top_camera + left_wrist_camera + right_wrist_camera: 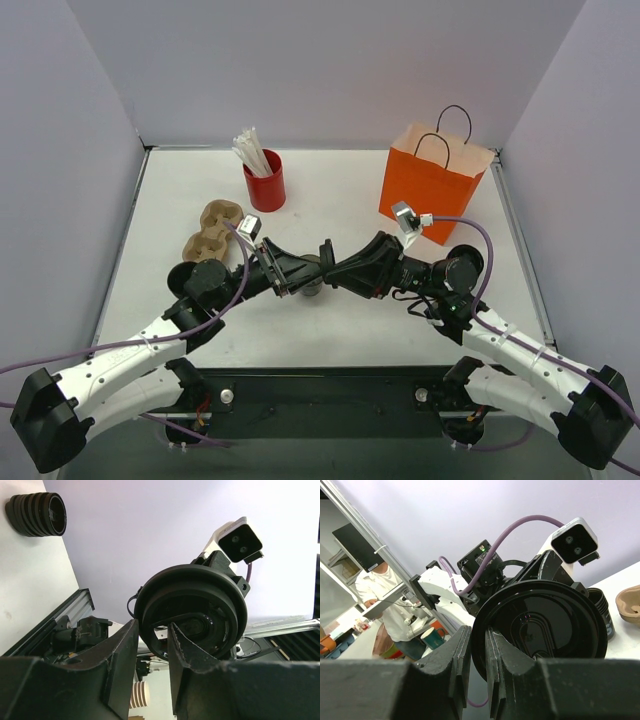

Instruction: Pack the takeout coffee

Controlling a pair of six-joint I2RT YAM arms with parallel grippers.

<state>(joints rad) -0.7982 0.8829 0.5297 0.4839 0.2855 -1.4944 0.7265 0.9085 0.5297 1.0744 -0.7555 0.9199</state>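
Observation:
Both grippers meet over the middle of the table; my right gripper holds one round black lid (200, 595) by its rim, and my left is closing on it. My left gripper (153, 630) has one finger outside the rim and one inside, with the lid's underside facing it. My right gripper (478, 640) pinches the opposite edge and sees the lid's top (550, 620). In the top view the lid shows edge-on between the left gripper (300, 272) and right gripper (336, 270). A dark ribbed paper cup (37, 514) stands open on the table. A second cup is visible behind the lid in the right wrist view.
A brown cardboard cup carrier (212, 228) lies at the left, beside the left arm. A red cup of white sticks (265, 182) stands behind it. An orange paper bag (432, 180) with black handles stands open at the back right. Walls enclose the table.

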